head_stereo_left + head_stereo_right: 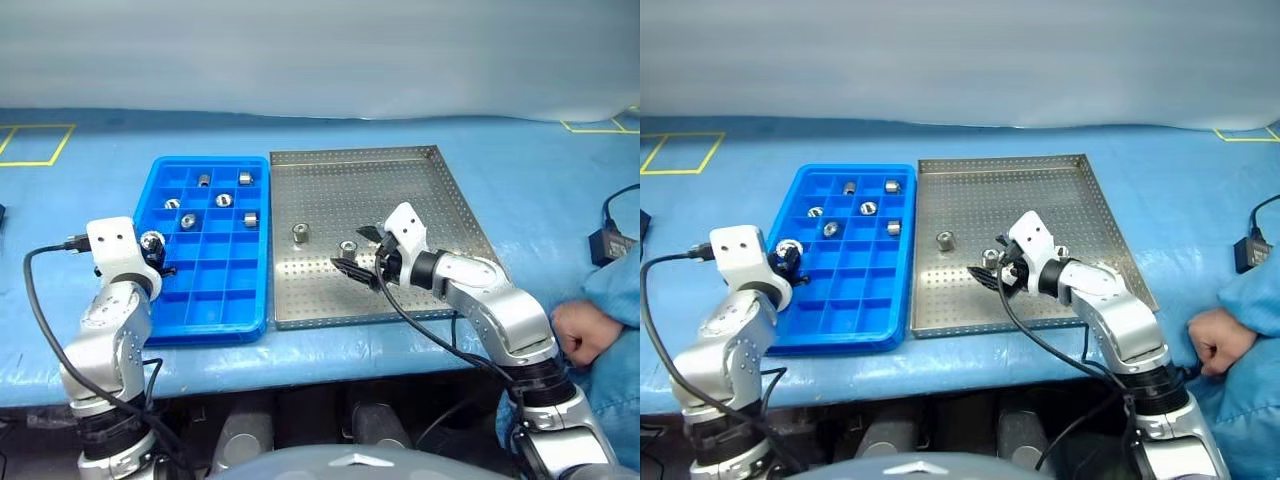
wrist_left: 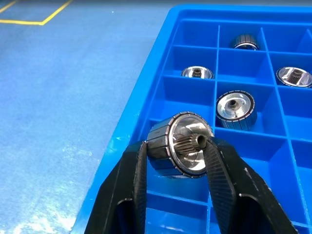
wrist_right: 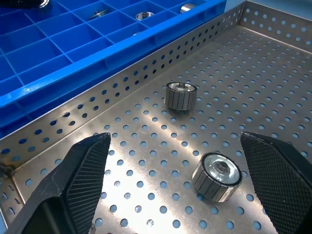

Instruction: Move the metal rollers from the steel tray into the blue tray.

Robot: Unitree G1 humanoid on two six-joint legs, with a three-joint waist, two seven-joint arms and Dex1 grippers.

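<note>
The blue tray (image 1: pixel 214 292) lies left of the steel tray (image 1: pixel 400 190), and the two touch along their sides. Several metal rollers (image 1: pixel 224 200) sit in the blue tray's far compartments. My left gripper (image 2: pixel 178 151) is shut on one roller (image 2: pixel 180 144) and holds it just over the blue tray's left rim (image 1: pixel 152 243). At least three rollers remain on the steel tray: one stands alone (image 1: pixel 300 233), another lies between the fingers of my open right gripper (image 1: pixel 358 252), which hovers low over it without touching.
A person's hand (image 1: pixel 580 330) and blue sleeve rest at the table's right edge. A black power adapter (image 1: pixel 605 245) with a cable lies beyond it. The table is covered in blue sheeting with yellow tape marks (image 1: pixel 35 145).
</note>
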